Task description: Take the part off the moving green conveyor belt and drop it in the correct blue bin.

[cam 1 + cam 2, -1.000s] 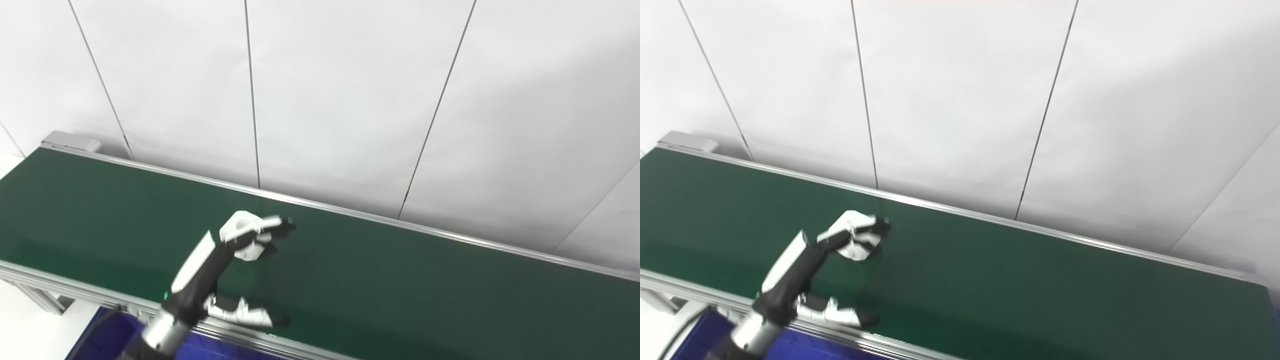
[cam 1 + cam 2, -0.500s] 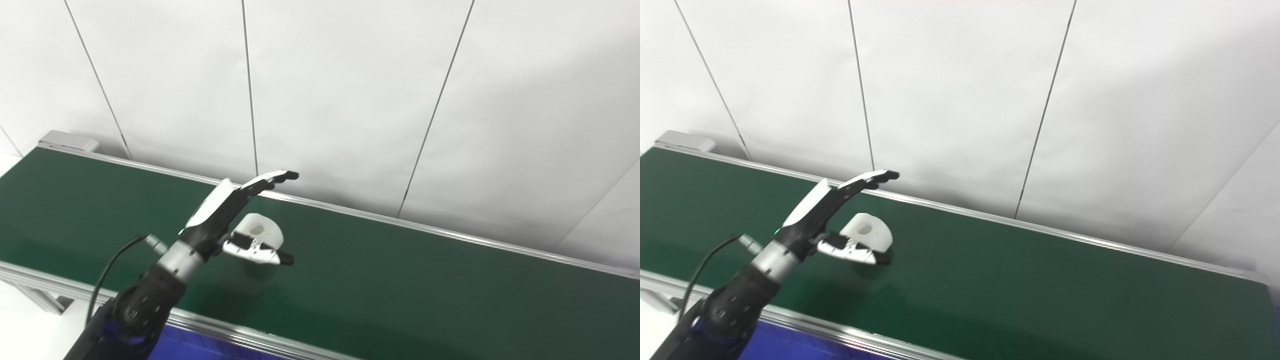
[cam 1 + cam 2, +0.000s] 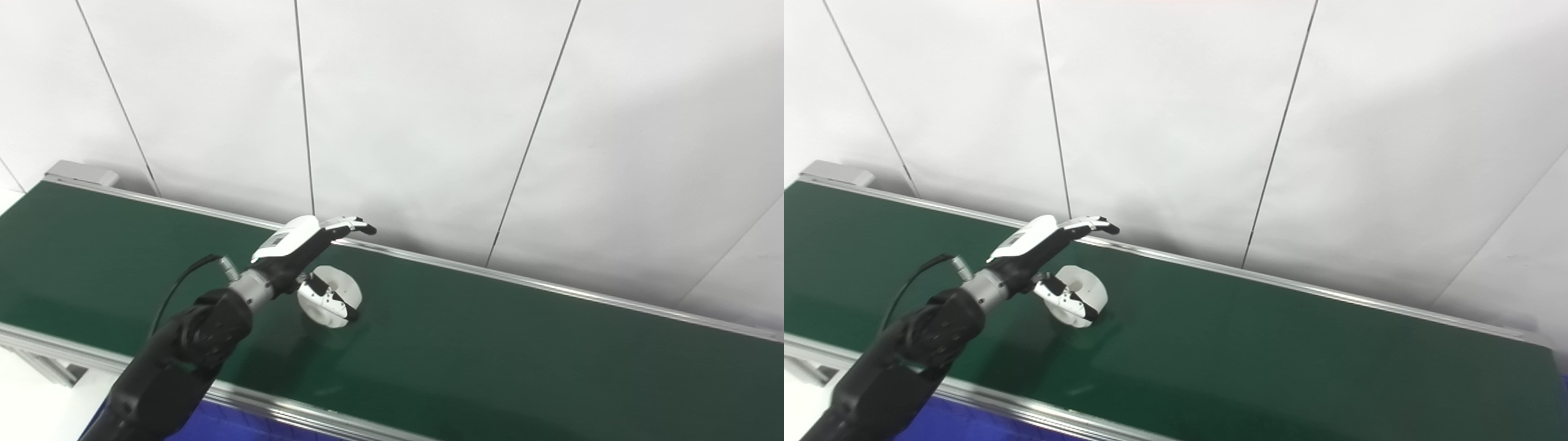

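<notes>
Probably factory: conveyor belt (image 3: 490, 343)

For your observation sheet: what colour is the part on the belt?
White part; clearest in the left eye view.

Black arm (image 3: 184, 343), white-shelled left hand (image 3: 306, 245) with seemingly black fingertips.

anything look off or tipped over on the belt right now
The white part lies on the green belt, seemingly tipped on its side, beside the left hand. That hand is open, fingers stretched above the part, not gripping it. Nothing is spilled or visibly damaged.
</notes>
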Robot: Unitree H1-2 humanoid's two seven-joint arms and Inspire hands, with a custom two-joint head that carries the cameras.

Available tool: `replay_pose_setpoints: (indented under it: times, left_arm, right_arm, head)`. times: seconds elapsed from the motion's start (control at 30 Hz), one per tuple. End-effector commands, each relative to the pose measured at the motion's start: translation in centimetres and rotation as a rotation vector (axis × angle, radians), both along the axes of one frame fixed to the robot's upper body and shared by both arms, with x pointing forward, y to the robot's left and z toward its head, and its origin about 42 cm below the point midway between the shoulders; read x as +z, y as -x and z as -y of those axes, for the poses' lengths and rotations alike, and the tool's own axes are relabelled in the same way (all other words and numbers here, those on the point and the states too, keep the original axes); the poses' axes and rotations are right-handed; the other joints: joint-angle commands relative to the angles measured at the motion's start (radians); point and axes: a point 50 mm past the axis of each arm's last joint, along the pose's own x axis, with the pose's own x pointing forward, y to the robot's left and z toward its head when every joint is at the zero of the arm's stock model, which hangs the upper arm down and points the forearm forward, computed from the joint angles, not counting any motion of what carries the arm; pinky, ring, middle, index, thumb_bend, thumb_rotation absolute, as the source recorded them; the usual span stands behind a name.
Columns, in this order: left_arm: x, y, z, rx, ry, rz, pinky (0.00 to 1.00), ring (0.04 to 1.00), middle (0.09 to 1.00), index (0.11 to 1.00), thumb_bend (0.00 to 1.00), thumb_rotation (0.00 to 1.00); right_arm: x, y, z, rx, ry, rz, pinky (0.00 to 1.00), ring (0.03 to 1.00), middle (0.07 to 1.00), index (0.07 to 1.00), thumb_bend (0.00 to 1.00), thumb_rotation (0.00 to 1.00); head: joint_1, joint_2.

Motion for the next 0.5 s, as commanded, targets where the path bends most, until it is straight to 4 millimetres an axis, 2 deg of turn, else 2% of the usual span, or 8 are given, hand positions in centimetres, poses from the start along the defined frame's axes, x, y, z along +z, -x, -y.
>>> replay_pose_setpoints:
  times: [0.0,0.13,0.3,0.47]
  left_arm:
    - [2.0,-1.3,0.0,-0.024,-0.088,0.064,0.97,0.986,0.971,0.841,0.93,0.13]
    - [1.2,-1.8,1.0,-0.063,-0.181,0.018,1.00,1.000,0.988,0.828,0.96,0.14]
    - [0.5,-2.1,2.5,-0.098,-0.216,-0.032,1.00,1.000,0.991,0.829,0.96,0.14]
    - [-0.3,-2.6,3.7,-0.149,-0.234,-0.066,1.00,0.990,0.975,0.801,0.92,0.06]
  right_arm:
    - [1.1,-0.1,0.0,0.014,-0.039,0.071,0.71,0.774,0.790,0.870,0.76,0.12]
    - [1.3,-0.1,0.1,0.012,-0.043,0.075,0.73,0.779,0.788,0.870,0.76,0.11]
    - [1.3,-0.1,0.4,0.012,-0.041,0.072,0.73,0.786,0.795,0.875,0.76,0.12]
    - [1.3,0.0,0.6,0.003,-0.032,0.072,0.72,0.780,0.791,0.872,0.76,0.16]
  head:
    - [0.001,0.000]
    - [0.009,0.005]
    - [0.026,0.007]
    - [0.030,0.013]
